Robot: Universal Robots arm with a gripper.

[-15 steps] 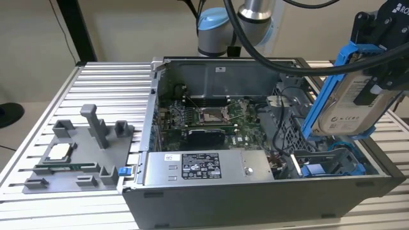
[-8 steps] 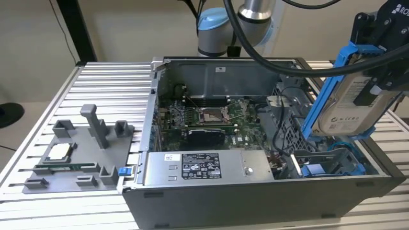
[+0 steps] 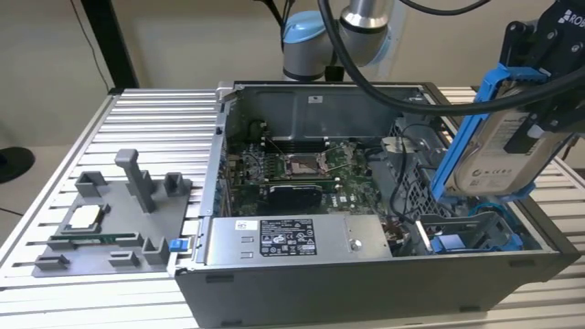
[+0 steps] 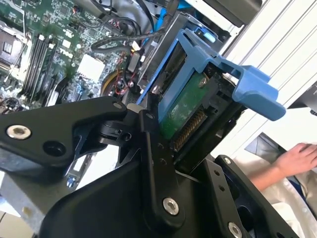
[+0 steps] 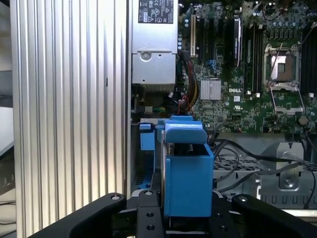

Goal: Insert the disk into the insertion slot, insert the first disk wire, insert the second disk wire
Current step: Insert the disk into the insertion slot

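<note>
Table (image 3: 155, 123): ribbed aluminium, spans the exterior view.
Case (image 3: 366, 288): open, centre to lower right of the exterior view, board side exposed.
Arm (image 3: 361, 20): enters at top centre; black cables run from it toward the upper right.
Fixture (image 3: 101, 233): grey, with upright posts, lower left on the table, right beside the case.
Power supply (image 3: 283, 240): grey box along the case's near edge.
Motherboard (image 3: 302, 171): green, middle of the case, CPU socket bare.
Bay (image 3: 470, 236): blue-lined slot, lower right corner of the case.
Disk (image 3: 494, 164): right edge of the exterior view, in its blue carrier, held steeply tilted, label facing the camera. Lower end just above the bay, not in the slot.
Gripper (image 3: 530, 130): clamped on the disk; in the first wrist view the black fingers (image 5: 148, 213) press the carrier from both sides.
A person's hand (image 4: 297, 158) rests beyond the case in the second wrist view.
</note>
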